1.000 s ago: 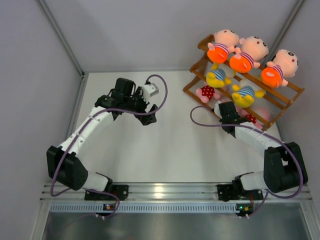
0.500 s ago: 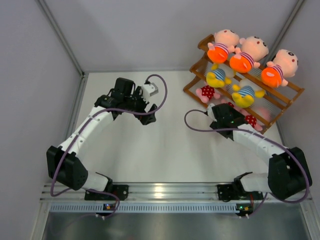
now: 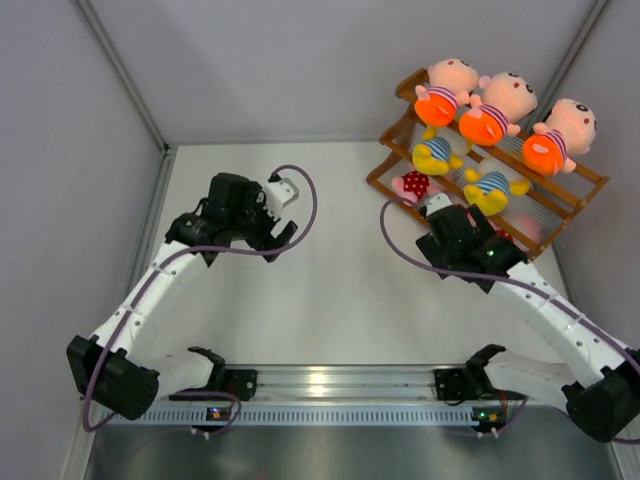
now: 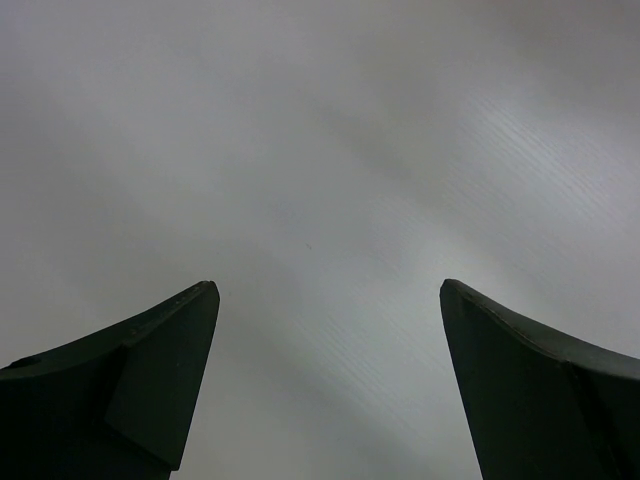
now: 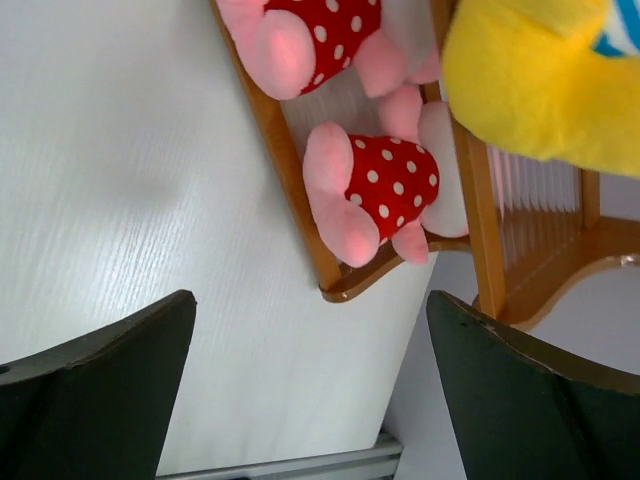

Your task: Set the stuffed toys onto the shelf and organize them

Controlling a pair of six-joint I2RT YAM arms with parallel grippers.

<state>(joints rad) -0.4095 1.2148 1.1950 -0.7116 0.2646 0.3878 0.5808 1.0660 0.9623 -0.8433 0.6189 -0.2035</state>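
Wide open and empty: left gripper [image 4: 328,290], fingers spread over bare grey worktop [image 4: 330,150], nothing between them, well apart from the shelf [image 3: 385,183]. Just as wide open: right gripper [image 5: 310,295], holding nothing, hanging over the worktop just off the shelf's lowest tier, near the front rail [image 5: 285,185] and clear of it.

Standing at the far right corner of the worktop, against the wall: the wooden shelf, three slanted tiers. Lined up side by side along the top tier: three peach-headed dolls [image 3: 495,108] in striped shirts and orange shorts. Sitting on the middle tier: left yellow doll [image 3: 437,153] and right yellow doll [image 3: 490,190], both in blue-and-white stripes, with a gap between them. Lying at the left end of the bottom tier: a pink polka-dot doll [image 3: 412,184].

Seen from the right wrist: two pink dolls in red polka-dot clothes on the lowest tier. Lower pink doll [image 5: 375,190] beside the shelf's corner, legs against the front rail. Upper pink doll [image 5: 300,30] just beyond it, cut off by the frame edge. Above both, bulging over the next rail: a yellow plush body [image 5: 530,80]. Cannot tell how much more of the bottom tier is filled, with the right arm covering part of it from above.
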